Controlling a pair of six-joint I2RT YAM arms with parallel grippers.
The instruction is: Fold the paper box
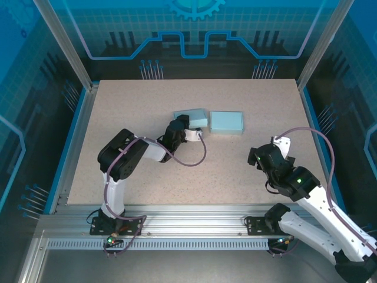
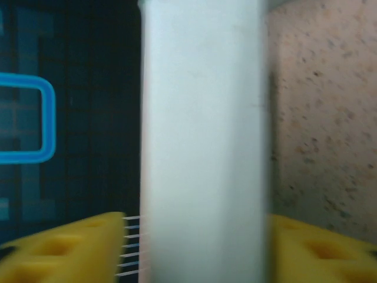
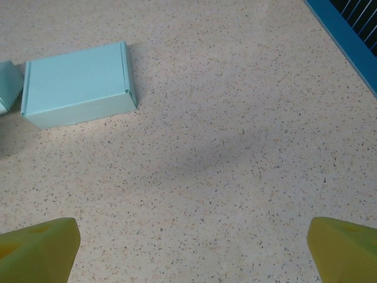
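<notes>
Bench (image 1: 147, 100): speckled beige top, blue rim (image 1: 75, 135) down its side edges, slotted metal rail (image 1: 177, 227) along the near edge.

Paper box (image 1: 194, 117): pale blue, about mid-width, in the far half of the bench. The left arm reaches in from the near-left corner, and its wrist covers the box's near-left part in the top view.

Left gripper (image 2: 197, 250): the box panel stands upright between the yellow fingers (image 2: 59, 247). The jaws are parted a little wider than the panel. There is a sliver of gap at one finger. The other looks up against the panel, but the blur is too heavy to confirm contact. No firm clamp is visible.

Closed box (image 1: 227, 122): same pale blue, lid shut, lying flat just beside the paper box on its right with a narrow gap between them. From the right wrist it sits at the upper left, with a corner of the paper box (image 3: 7, 82) at the picture's edge next to it.

Right gripper (image 3: 191, 250): jaws at full spread and holding nothing, over bare bench near the right edge, well apart from both boxes.

Cables: a purple cable (image 1: 197, 160) sags in a loop off the left forearm onto the bench, nearer than the paper box. A second cable (image 1: 306, 131) arches over the right arm.
</notes>
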